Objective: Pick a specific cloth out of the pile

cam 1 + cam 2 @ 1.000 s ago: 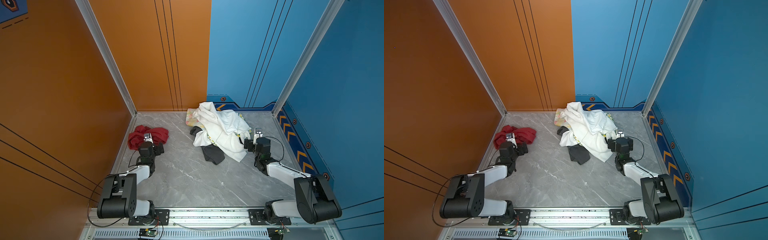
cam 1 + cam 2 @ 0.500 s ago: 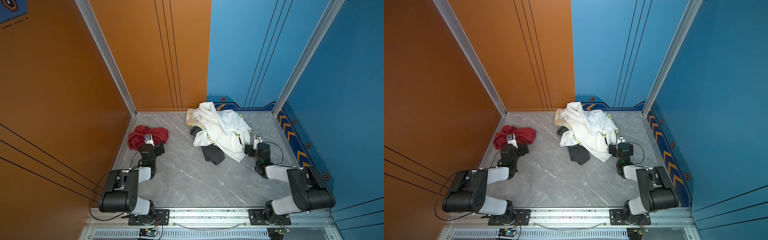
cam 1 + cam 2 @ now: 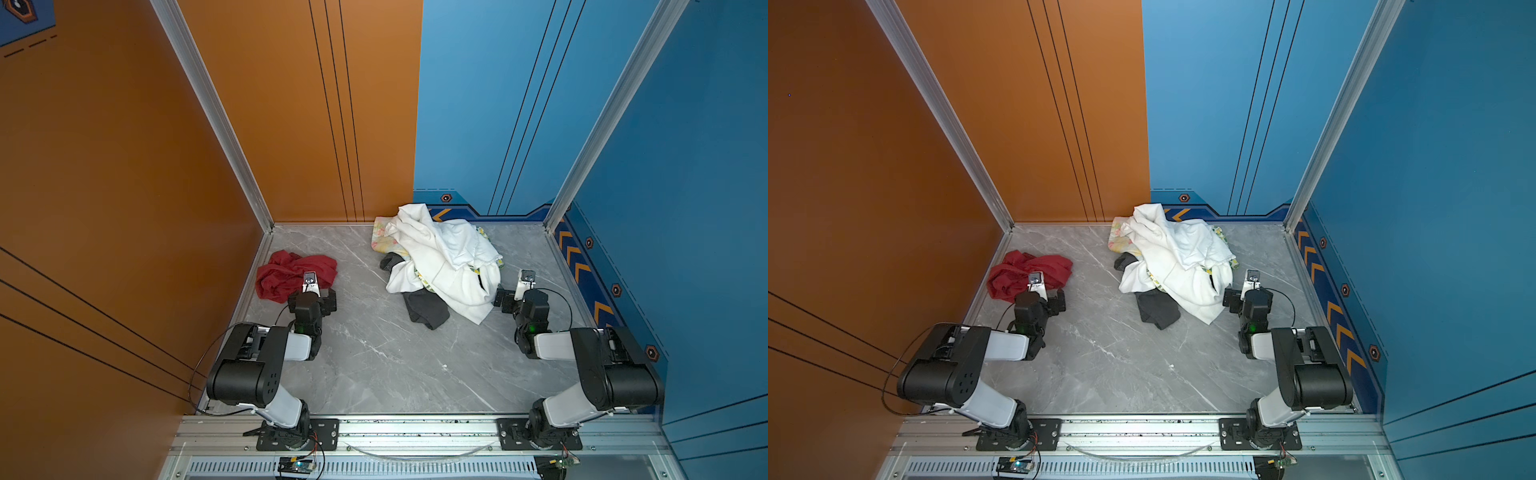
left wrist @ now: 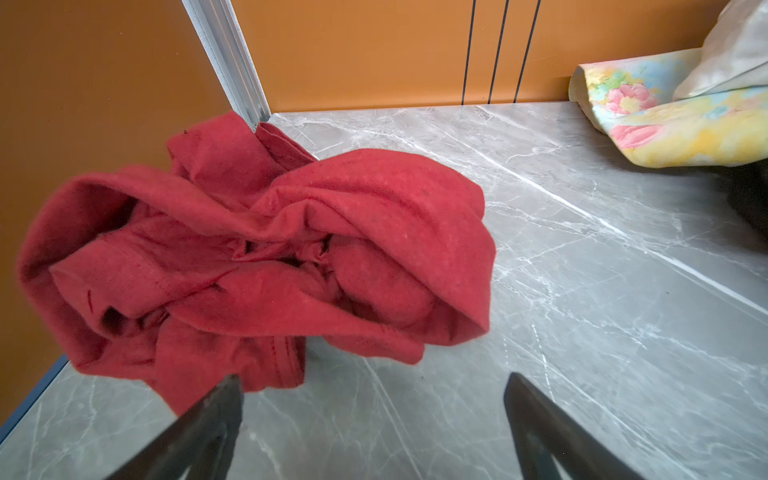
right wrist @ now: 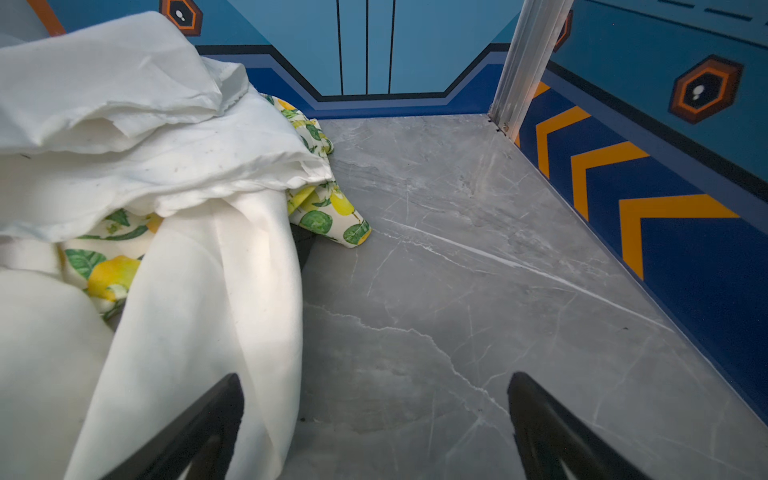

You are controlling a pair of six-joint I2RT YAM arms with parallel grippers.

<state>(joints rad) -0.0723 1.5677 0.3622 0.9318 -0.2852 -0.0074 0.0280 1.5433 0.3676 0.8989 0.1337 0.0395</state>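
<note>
Cloth: The cloth (image 3: pixel 291 272), plain dark red, is lying crumpled on the table (image 3: pixel 374 365) beside the orange wall (image 4: pixel 104 83), near the far left corner and well apart from the pile (image 3: pixel 440 257). Nothing is gripping it.
Left gripper: The left gripper (image 4: pixel 372 378) is sitting low at the cloth's near edge with its jaws spread wide and empty. One fingertip (image 4: pixel 226 388) is showing against the red hem; whether it is touching is unclear.
Pile: The large white cloth (image 5: pixel 124 166) is covering most of the heap, with the dark grey cloth (image 3: pixel 424 309) spilling out at its near side.
Right gripper: The right gripper (image 5: pixel 374 376) is hanging just beside the white cloth, also wide open and carrying nothing.
Risk at the cloth: I judge that a sideways move of the left arm is liable to catch the hem on that fingertip and drag the cloth back toward the pile.
Risk at the pile: The right fingertip nearest the white fabric is likely to snag a fold and pull the heap along if the arm swings.
Wrist views alone: They are showing the gap between each pair of fingertips, the lemon-print piece (image 5: pixel 328 208) under the white folds, and the floral piece (image 4: pixel 648 120) up close.
Top views alone: Both are showing the bare table running between cloth and pile, and both arms folded low.
</note>
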